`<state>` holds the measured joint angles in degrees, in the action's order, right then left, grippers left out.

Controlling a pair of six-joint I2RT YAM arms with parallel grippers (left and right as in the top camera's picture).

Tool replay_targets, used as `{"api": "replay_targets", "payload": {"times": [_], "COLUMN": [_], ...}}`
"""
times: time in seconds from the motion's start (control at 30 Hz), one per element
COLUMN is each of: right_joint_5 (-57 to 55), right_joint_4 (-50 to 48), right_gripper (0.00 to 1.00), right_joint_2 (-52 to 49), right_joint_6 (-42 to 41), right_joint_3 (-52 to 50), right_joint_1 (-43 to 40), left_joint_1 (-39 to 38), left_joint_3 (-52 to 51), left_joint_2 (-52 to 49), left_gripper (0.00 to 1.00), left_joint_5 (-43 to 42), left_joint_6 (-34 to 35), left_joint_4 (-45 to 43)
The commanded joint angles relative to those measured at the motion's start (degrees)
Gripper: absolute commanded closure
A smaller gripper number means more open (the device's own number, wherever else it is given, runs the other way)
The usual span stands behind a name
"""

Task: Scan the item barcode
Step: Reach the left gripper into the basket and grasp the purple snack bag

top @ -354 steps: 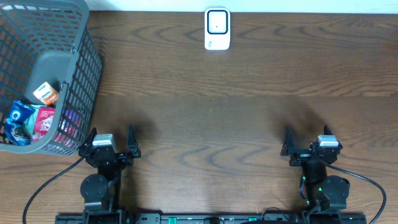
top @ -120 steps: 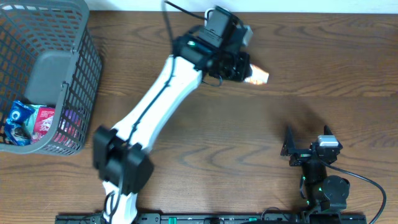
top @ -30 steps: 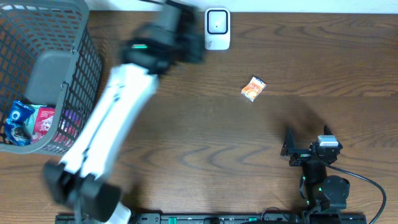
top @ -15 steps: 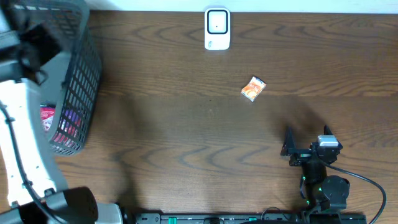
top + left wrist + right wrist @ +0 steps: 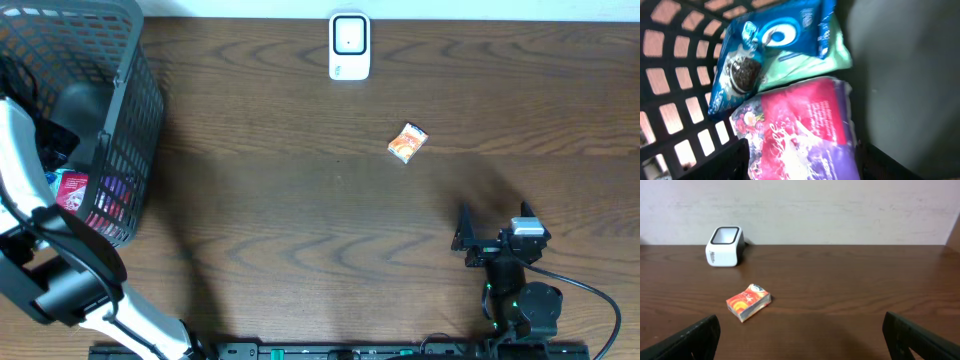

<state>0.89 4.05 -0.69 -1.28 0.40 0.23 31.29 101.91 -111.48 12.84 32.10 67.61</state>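
Left gripper (image 5: 802, 170) within basket (image 5: 135, 110) (walls close)

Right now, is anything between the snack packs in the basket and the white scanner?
Only the basket's own mesh wall; the blue cookie pack and pink pack must be lifted over it. The table towards the scanner looks bare; the orange box lies off to the side.

glossy blue packet (image 5: 782, 47) in plastic basket (image 5: 141, 112), matt wood-grain table (image 5: 400, 235).

overhead looks straight down; right wrist faces the scanner (image 5: 724, 246) low, both showing it; left wrist close inside basket (image 5: 687, 75)
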Motion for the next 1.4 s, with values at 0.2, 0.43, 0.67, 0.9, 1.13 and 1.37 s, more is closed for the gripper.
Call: {"api": "replay_targets", "payload": {"times": [0.2,0.43,0.67,0.9,1.13,1.37], "right_joint_5": [0.5,0.5,0.5,0.5,0.5,0.5], "right_joint_4": [0.2,0.2,0.2,0.2,0.2,0.2], "right_gripper": [0.01,0.01,0.01,0.01,0.01,0.01], "right_joint_2": [0.3,0.3,0.3,0.3,0.3,0.3], "right_joint_6": [-0.8,-0.8,-0.8,-0.8,-0.8,-0.8], "right_joint_3": [-0.1,-0.1,-0.1,-0.1,-0.1,-0.1], "right_joint_1": [0.2,0.2,0.2,0.2,0.2,0.2], "left_joint_1": [-2.0,-5.7,-5.8,-5.6,-5.6,-5.6], "left_joint_3": [-0.4,-0.4,-0.4,-0.4,-0.4,-1.6], "left_joint_2": [-8.5,-13.2,-13.6,-13.5,-13.5,-13.5], "left_gripper": [0.32,0.32,0.45,0.44,0.44,0.57], "left_joint_5": [2.6,2.7,2.9,4.7,4.6,4.6], "left_joint_6": [5.1,6.0,6.6,6.6,6.6,6.6], "left_joint_4": [0.2,1.5,2.6,4.4,4.8,4.6]}}
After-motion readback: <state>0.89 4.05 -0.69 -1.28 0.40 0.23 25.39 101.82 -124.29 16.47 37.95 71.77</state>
